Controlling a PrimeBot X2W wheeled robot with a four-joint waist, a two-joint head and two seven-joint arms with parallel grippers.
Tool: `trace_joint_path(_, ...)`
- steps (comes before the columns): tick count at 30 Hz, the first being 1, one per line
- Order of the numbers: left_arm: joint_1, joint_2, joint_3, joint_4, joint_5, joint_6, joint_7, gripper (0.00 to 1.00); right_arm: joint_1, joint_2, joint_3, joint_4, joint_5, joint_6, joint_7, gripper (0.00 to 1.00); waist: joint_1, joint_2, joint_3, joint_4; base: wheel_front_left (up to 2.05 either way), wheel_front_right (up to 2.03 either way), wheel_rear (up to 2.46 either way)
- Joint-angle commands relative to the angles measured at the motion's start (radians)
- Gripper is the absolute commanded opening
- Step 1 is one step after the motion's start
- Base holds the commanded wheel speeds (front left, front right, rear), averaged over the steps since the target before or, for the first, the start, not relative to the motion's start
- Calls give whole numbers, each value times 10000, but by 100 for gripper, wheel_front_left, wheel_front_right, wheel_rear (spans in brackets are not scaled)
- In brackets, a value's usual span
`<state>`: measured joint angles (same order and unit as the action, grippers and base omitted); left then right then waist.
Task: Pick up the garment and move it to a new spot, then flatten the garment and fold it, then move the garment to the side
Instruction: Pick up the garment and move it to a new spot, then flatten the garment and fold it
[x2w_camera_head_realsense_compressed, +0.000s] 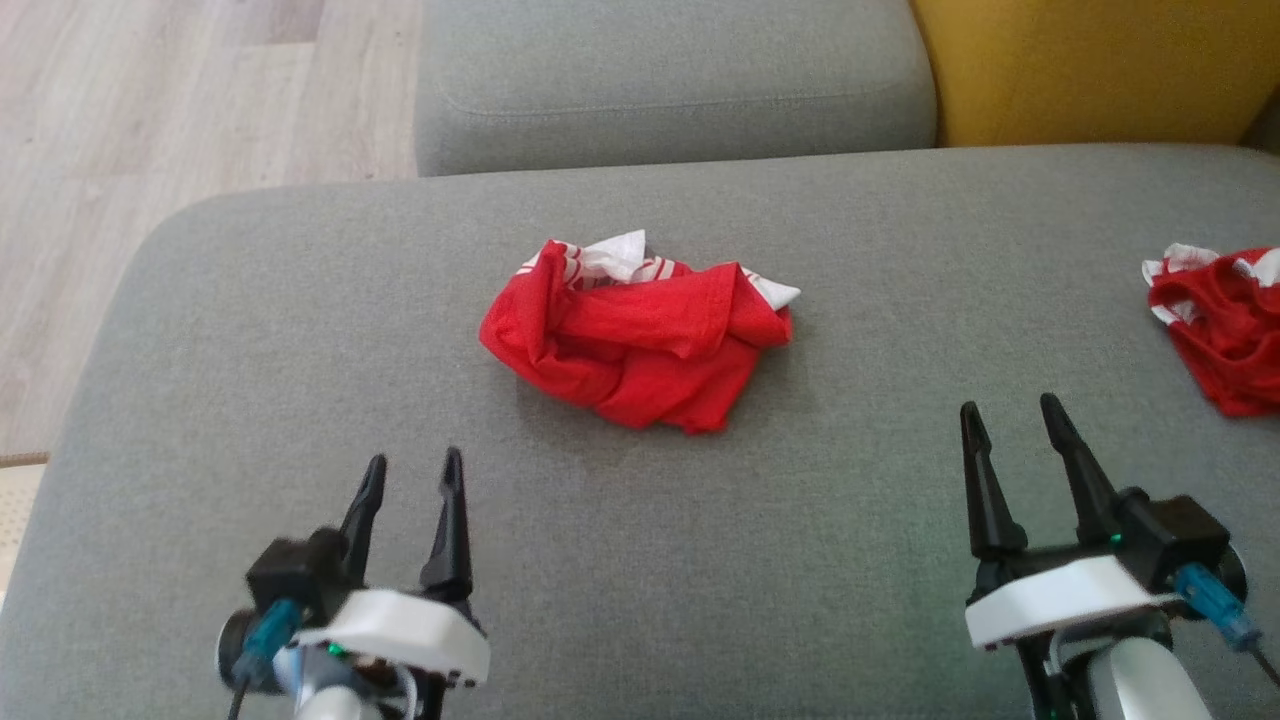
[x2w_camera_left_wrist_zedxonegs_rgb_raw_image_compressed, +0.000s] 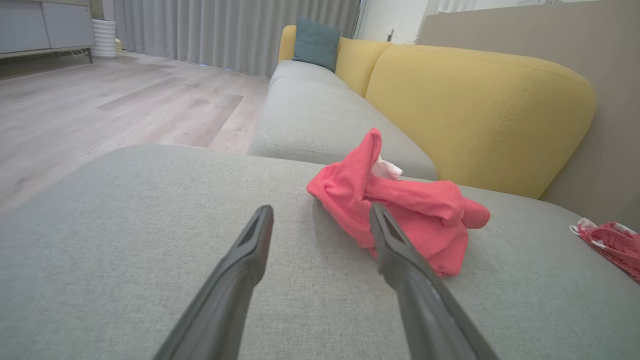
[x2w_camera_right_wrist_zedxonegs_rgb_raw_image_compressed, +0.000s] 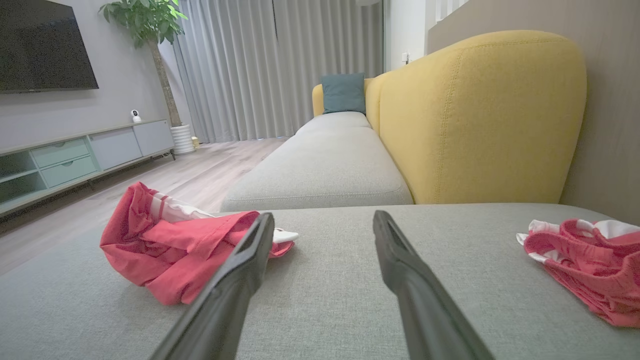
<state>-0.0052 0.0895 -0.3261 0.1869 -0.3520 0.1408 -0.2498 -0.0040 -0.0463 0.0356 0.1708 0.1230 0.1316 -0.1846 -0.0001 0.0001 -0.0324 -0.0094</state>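
Left claw (x2w_camera_head_realsense_compressed: 413, 460) and right claw (x2w_camera_head_realsense_compressed: 1008, 403) gape empty; crumpled red garment (x2w_camera_head_realsense_compressed: 640, 340) lies ahead, long axis left-to-right.

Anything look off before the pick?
Nothing damaged or spilled. Red garment lies crumpled at the centre of the sofa seat; second red garment sits bunched at its right. Left tool and right tool open, touching neither.

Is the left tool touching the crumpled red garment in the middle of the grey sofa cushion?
Apart. The head view shows a strip of bare grey sofa cushion between the open left tool and the crumpled red garment.
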Motion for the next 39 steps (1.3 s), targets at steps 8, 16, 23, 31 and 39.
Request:
trace_joint_path(8,434,-28,737,-941,289,175,-120,100,133,-39,378,-256,189,-9,-120,100,1,-1,-104,125,0,0,0)
trace_joint_path(16,692,-149,934,-1150,389,191,-120,100,134,-39,434,-169,269,-9,-164,100,1,-1,-52,115,0,0,0)
trace_joint_path(23,712,-217,1011,-1127,469,137,-120,100,105,-39,437,-95,276,-9,-173,100,1,-1,-48,99,0,0,0)
trace_joint_path(31,745,-278,1047,-1122,545,67,-120,100,85,-39,355,-46,239,-9,-181,100,1,-1,-15,179,0,0,0)
trace_joint_path(39,694,-318,995,-1070,591,33,-120,100,-281,-39,450,84,147,-9,-75,100,1,-1,183,560,0,0,0)
